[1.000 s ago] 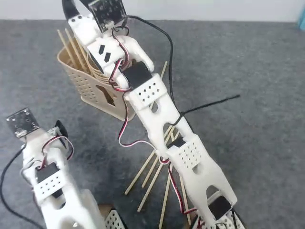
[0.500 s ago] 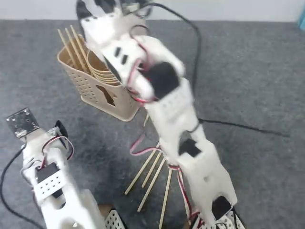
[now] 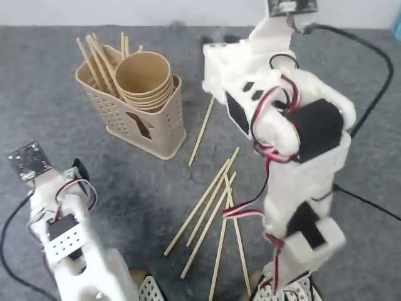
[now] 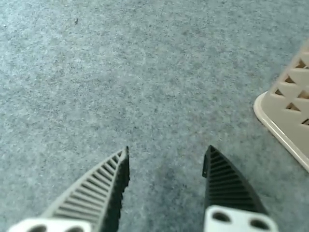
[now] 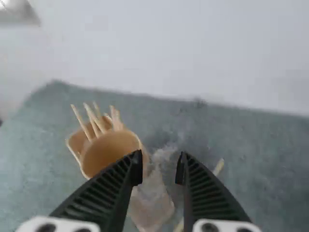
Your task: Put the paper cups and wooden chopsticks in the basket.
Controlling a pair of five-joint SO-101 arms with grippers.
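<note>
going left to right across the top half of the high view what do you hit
basket holding the paper cups → loose chopstick lying beside it → right arm

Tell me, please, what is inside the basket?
The basket holds a stack of paper cups and several wooden chopsticks leaning beside it. Its walls and the cups hide the bottom and the chopsticks' lower ends.

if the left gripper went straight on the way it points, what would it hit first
Probably the bare grey carpet: the left gripper points at it, jaws open, with nothing between. The basket sits off to the side of that line.
</note>
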